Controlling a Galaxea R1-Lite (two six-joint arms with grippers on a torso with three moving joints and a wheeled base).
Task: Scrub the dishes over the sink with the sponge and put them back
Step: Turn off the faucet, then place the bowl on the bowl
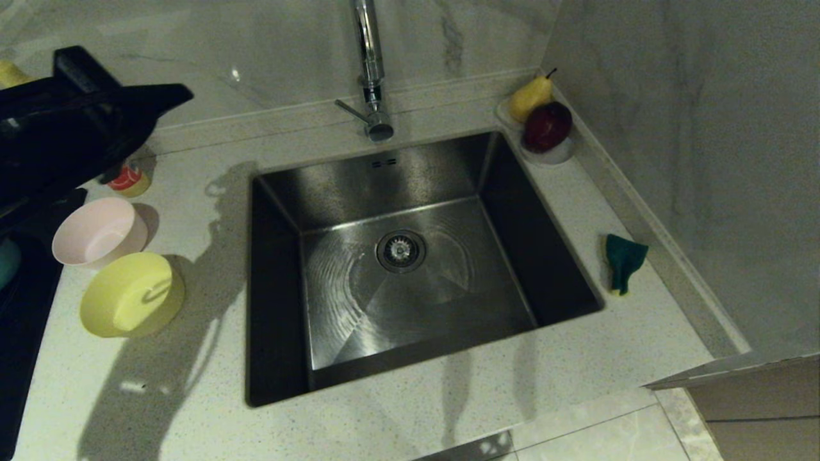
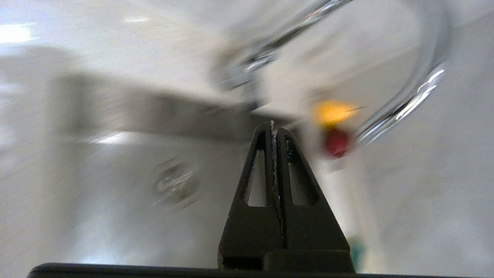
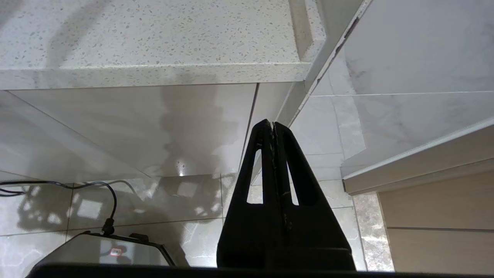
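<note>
A pale pink bowl (image 1: pixel 99 232) stands upright on the counter left of the sink (image 1: pixel 275 307). In front of it a yellow bowl (image 1: pixel 131 294) stands upright. A sliver of blue (image 1: pixel 6 262) shows at the left edge, mostly hidden under my left arm. The green sponge (image 1: pixel 624 259) lies on the counter right of the sink, a blurred green patch (image 2: pixel 357 251) in the left wrist view. My left gripper (image 1: pixel 182 96) (image 2: pixel 273 125) hangs shut and empty above the counter behind the bowls. The right gripper (image 3: pixel 272 124) is shut and empty out past the counter edge.
A chrome tap (image 1: pixel 371 70) rises behind the basin, whose drain (image 1: pixel 401 251) sits at its middle. A white dish (image 1: pixel 560 153) with a pear and a red apple stands at the back right corner. A small red and yellow item (image 1: pixel 128 180) sits behind the pink bowl.
</note>
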